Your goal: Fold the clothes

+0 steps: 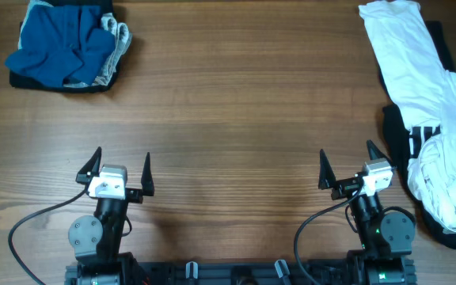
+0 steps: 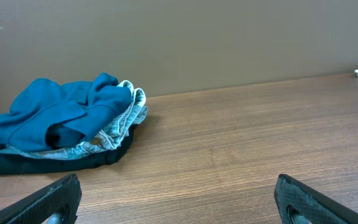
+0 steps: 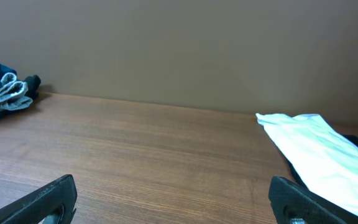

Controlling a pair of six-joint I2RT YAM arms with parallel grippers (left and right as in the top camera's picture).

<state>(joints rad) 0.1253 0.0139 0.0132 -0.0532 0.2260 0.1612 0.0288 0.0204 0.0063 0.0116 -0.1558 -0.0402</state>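
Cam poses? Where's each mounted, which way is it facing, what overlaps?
Overhead: above the table, looking straight down; left claw and right claw open near the bottom edge; blue pile top left, white T-shirt right.
Left wrist: low, facing forward across the table to the wall; own fingers in the bottom corners; blue pile at left.
Right wrist: same pose; own fingers in the bottom corners; white T-shirt at right.
Shared: both wrist views catch the blue pile; overhead covers both heaps.

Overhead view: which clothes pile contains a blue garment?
The far-left pile, beyond the left end effector; the other is a white T-shirt over black fabric.
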